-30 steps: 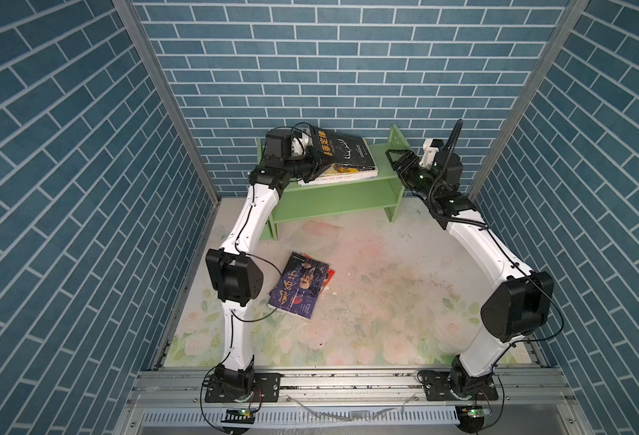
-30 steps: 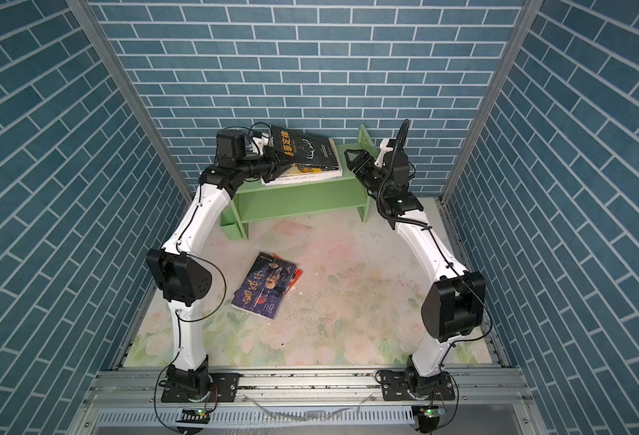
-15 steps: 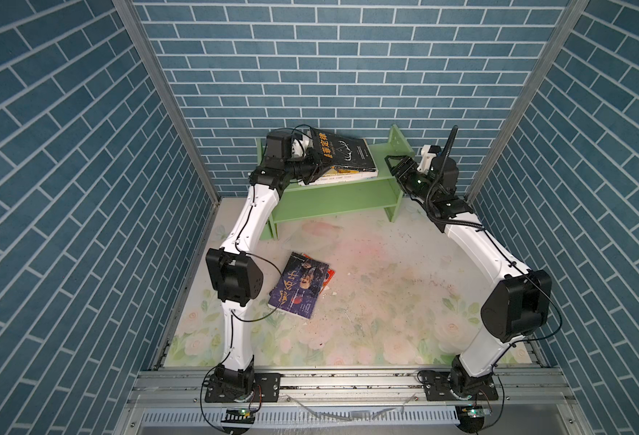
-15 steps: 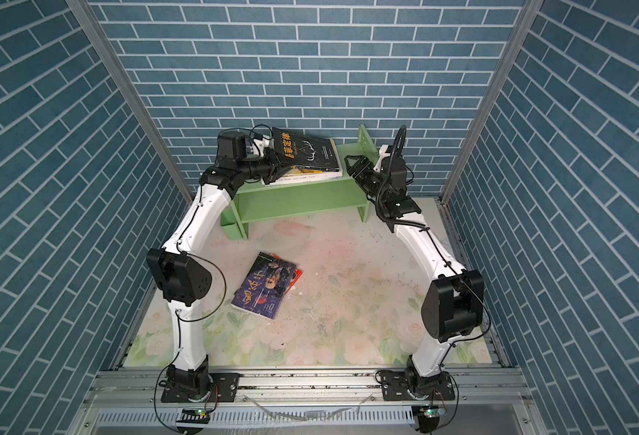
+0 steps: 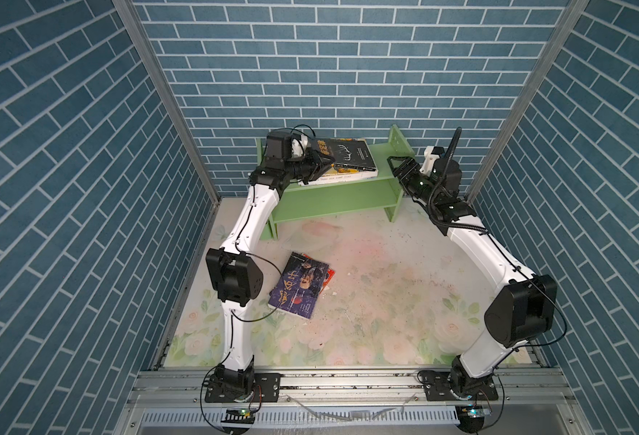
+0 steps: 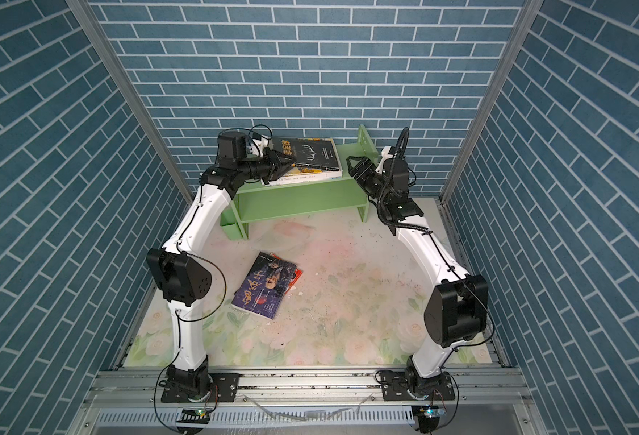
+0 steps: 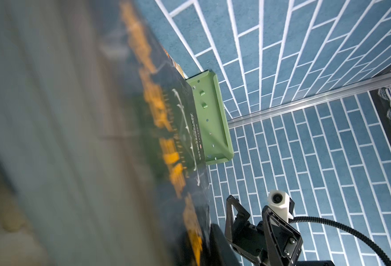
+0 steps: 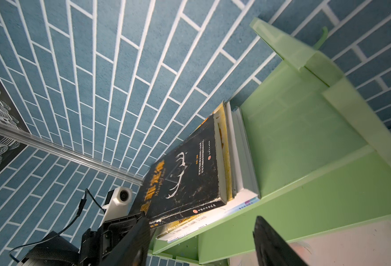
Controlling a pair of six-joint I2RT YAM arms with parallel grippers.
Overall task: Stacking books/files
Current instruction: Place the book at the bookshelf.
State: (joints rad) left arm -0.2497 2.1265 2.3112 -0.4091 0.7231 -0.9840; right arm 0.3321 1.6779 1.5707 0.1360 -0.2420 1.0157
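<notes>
Mat (image 5: 385, 301): floral, spreads over the whole floor.
Shelf (image 5: 333, 196): green, stands at 12 o'clock of the mat, close to the back wall (image 5: 329, 75).
Stack (image 5: 342, 176): lies flat on the top board of the shelf, about mid-board; has white and yellow-edged books under the top one.
Black book (image 5: 350, 154): crowns the stack, carries orange characters along its 9 o'clock side, sits a little askew over the lower ones.
Purple book (image 5: 299, 288): lies flat on the mat at about 9 o'clock from its middle, well apart from the shelf.
Red book (image 5: 330, 273): hides under the purple one, shows only a corner at 2 o'clock of it.
Left gripper (image 5: 321, 168): sits at the 9 o'clock edge of the black book; cannot tell whether clamped on it or loose.
Right gripper (image 5: 399, 162): hovers at 3 o'clock of the stack, beside the shelf's end panel, jaws wide apart, holds nothing.
</notes>
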